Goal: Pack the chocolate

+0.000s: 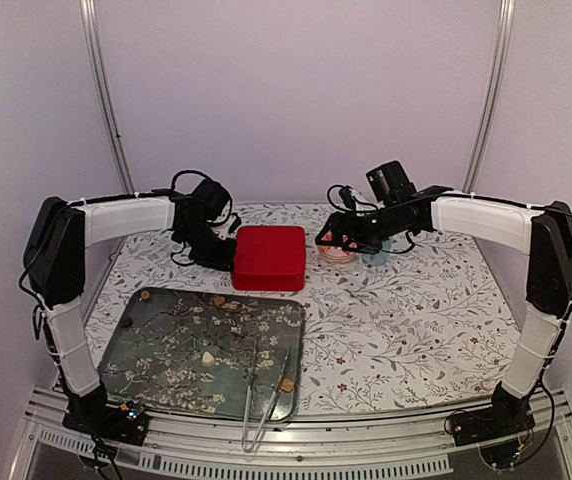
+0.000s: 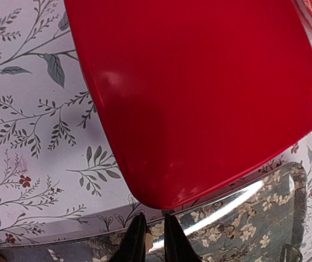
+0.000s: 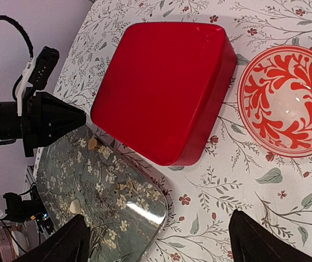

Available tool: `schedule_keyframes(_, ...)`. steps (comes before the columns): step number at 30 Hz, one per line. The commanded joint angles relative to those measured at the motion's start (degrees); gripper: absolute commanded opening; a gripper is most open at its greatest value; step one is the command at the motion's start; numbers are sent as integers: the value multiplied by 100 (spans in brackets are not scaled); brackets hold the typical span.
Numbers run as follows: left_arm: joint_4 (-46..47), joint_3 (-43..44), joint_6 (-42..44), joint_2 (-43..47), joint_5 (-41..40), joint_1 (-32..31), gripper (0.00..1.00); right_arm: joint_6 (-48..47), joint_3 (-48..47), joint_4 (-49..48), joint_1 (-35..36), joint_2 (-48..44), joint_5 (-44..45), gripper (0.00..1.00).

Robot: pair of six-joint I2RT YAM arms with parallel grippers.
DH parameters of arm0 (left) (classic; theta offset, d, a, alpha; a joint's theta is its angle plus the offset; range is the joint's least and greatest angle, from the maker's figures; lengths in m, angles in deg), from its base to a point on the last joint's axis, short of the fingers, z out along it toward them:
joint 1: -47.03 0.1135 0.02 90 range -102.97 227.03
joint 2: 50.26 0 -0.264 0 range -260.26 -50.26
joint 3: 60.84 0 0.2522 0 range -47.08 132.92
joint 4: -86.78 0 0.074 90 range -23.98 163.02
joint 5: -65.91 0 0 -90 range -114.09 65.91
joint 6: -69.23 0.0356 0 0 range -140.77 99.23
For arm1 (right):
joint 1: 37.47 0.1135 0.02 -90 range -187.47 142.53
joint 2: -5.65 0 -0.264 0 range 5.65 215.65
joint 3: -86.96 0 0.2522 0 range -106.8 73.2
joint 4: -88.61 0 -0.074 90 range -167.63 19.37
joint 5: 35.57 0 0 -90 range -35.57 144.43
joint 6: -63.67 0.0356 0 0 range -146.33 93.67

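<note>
Chocolate (image 1: 207, 355) lies as a few scattered lumps on the floral tray (image 1: 136, 375), lower left of the top view, each too small to show a long axis or heading. The left end effector (image 2: 155, 218) is clenched near the red box (image 2: 199, 93); the right end effector (image 3: 157, 218) hangs released above the bench (image 3: 243, 180).

The left arm (image 1: 126, 218) and right arm (image 1: 481, 220) each rose to a high elbow, then reached inward. The left gripper (image 2: 151, 234) had its fingers nearly touching; the right gripper (image 3: 159, 221) had its fingers spread wide.
</note>
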State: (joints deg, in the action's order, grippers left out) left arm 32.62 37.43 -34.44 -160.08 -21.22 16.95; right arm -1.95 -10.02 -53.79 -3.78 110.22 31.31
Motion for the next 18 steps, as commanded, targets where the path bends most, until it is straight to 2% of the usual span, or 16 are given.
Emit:
schedule_keyframes(1,287,-109,-90,-58,195,-48,13,-48,-4,-120,59,148,-119,90)
schedule_keyframes(6,279,-40,-47,197,144,-50,14,-55,1,-107,63,104,-62,90)
schedule_keyframes(11,228,473,-11,317,23,-46,14,-67,-4,-98,63,52,23,90)
schedule_keyframes(15,-23,767,-26,-17,81,-49,13,-65,0,-98,58,60,-21,90)
schedule_keyframes(18,15,549,-52,-100,103,-48,13,-78,18,-90,59,32,10,90)
